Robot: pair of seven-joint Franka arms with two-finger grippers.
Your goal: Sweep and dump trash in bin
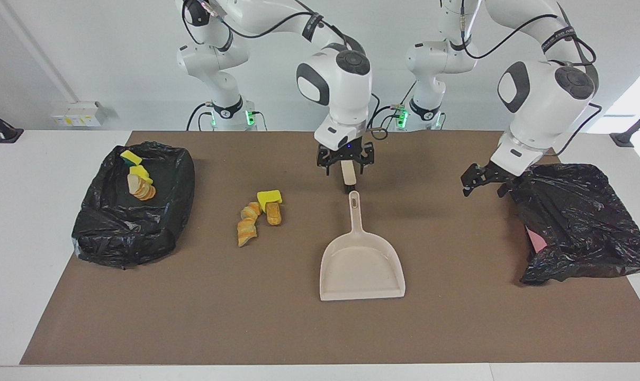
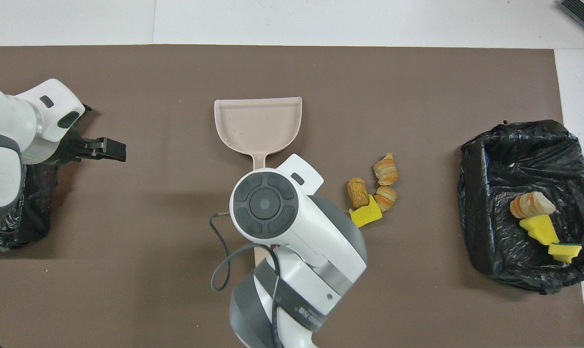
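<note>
Loose trash (image 1: 259, 214), a yellow sponge piece and several bread-like chunks, lies on the brown mat beside the beige dustpan (image 1: 362, 264), toward the right arm's end; it also shows in the overhead view (image 2: 371, 193). The dustpan (image 2: 258, 121) lies flat with its handle pointing toward the robots. My right gripper (image 1: 347, 165) is open just nearer the robots than that handle's end, its fingers high above the beige brush (image 1: 347, 173). The arm hides most of the brush (image 2: 260, 253) from above. My left gripper (image 1: 478, 182) hovers beside a crumpled black bag (image 1: 579, 227).
A bin lined with a black bag (image 1: 129, 238) stands at the right arm's end of the mat and holds sponge and bread pieces (image 1: 138, 180); it also shows in the overhead view (image 2: 490, 251). Something pink (image 1: 535, 241) shows under the crumpled bag.
</note>
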